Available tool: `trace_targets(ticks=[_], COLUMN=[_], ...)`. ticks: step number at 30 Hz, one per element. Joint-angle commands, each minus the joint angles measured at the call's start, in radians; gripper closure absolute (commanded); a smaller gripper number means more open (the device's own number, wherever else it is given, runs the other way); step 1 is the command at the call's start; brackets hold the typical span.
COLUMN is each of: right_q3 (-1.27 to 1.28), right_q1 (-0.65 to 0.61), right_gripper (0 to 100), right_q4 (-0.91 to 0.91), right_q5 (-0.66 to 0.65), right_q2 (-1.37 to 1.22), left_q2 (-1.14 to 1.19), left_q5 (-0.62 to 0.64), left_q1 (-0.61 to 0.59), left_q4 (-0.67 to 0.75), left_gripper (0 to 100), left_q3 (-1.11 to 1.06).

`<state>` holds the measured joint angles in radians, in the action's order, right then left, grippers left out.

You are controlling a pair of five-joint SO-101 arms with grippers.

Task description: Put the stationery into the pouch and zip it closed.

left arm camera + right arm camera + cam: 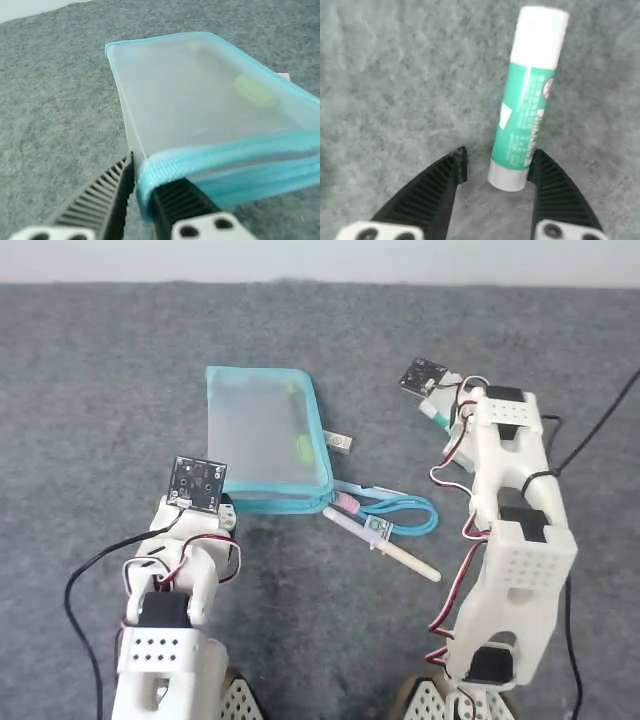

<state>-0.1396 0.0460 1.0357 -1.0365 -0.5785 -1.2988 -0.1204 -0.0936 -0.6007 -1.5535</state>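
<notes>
By my reading the job was only partly done. The pouch's near end was raised off the tabletop, and a small yellow-green item showed through its translucent side, apparently already inside. The left hand was clamped on the pouch's teal-trimmed corner, holding it up. Well apart from the pouch, the right hand stood part open, its jaws straddling one end of a green-and-white glue stick that lay on the tabletop, not yet gripped. A pen lay just beside the pouch, across its teal strap. Both pieces had yet to go in, with the zipping to come after. I could not tell how far the zip stood open.
</notes>
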Motion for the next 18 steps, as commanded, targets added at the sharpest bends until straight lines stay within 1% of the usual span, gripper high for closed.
trace_targets(ticks=[1,4,6,7,9,14,18], right_q3=[-0.044,-0.051,-0.075,-0.092,-0.132,-0.255,-0.364], right_q1=[0.016,0.015,0.015,0.015,0.016,0.016,-0.007], right_gripper=[82.0,92.0,98.7,99.7,98.2,98.7,97.5], right_q4=[0.081,0.147,0.189,0.214,0.28,0.45,0.644], right_q5=[-0.012,0.017,0.097,0.144,0.219,0.381,0.465], right_q2=[0.018,0.019,0.018,0.018,0.018,0.018,0.018], left_q2=[0.005,0.005,0.005,0.005,0.005,0.005,0.005], left_q5=[-0.012,-0.012,-0.014,-0.014,-0.014,-0.014,-0.015], left_q1=[0.009,0.009,0.009,0.009,0.009,0.009,0.009], left_q4=[0.04,0.04,0.04,0.04,0.04,0.04,0.04], left_gripper=[99,99,99,99,99,99,99], left_q3=[0.015,0.015,0.015,0.015,0.015,0.007,0.007])
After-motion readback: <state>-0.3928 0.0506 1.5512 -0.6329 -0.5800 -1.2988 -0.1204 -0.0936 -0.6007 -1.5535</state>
